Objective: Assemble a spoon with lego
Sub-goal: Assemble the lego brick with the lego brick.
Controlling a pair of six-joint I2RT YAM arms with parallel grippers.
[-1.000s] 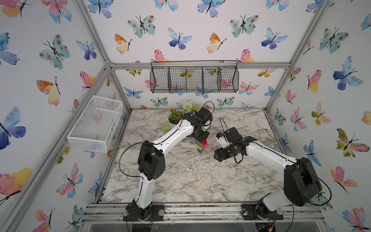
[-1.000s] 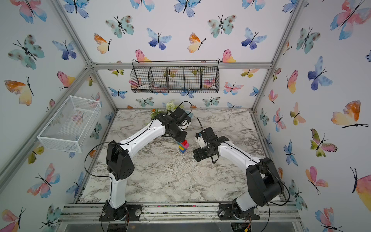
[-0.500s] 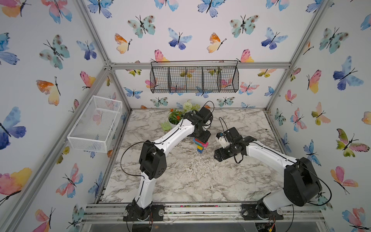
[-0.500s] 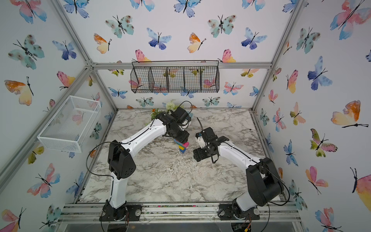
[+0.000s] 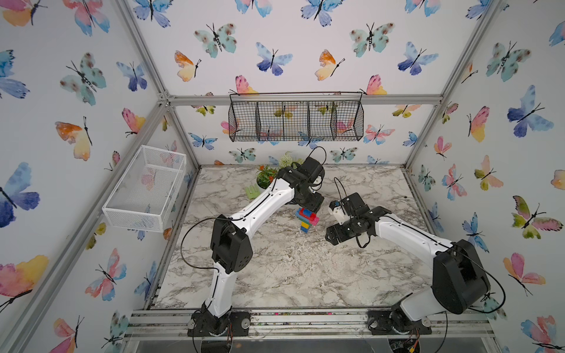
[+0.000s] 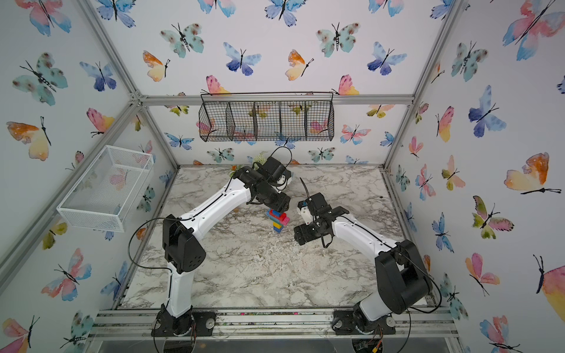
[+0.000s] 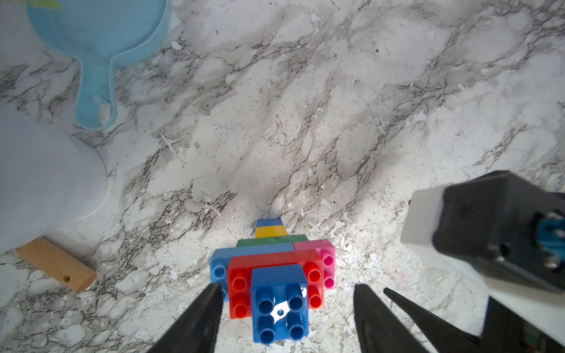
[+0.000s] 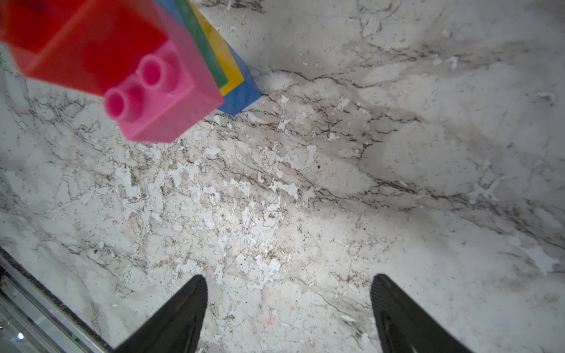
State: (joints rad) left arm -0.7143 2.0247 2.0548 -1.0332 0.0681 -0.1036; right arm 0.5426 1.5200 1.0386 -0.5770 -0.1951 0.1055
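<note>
The spoon [image 5: 307, 218] stands upright on the marble table [image 5: 290, 275] in both top views, its blue and yellow stem down and its wider head up. In the left wrist view a dark blue brick [image 7: 279, 302] tops the red brick [image 7: 241, 284], with the pink brick [image 7: 328, 262] and the light-blue brick [image 7: 218, 266] at the sides. My left gripper [image 7: 287, 288] hangs just over it, open, with a gap on each side of the dark blue brick. My right gripper [image 8: 289, 278] is open and empty, beside the spoon [image 8: 171, 101].
A pale-blue dish with a short handle [image 7: 97, 45] and a wooden handle [image 7: 56, 264] lie behind the spoon. A green rake head [image 5: 252, 192] and a plant pot [image 5: 266, 177] sit at the back. A black wire basket [image 5: 296, 120] and a white one [image 5: 146, 186] hang on the walls.
My left gripper has opened and let go of the top of the spoon, which stays standing. The right arm has not moved.
</note>
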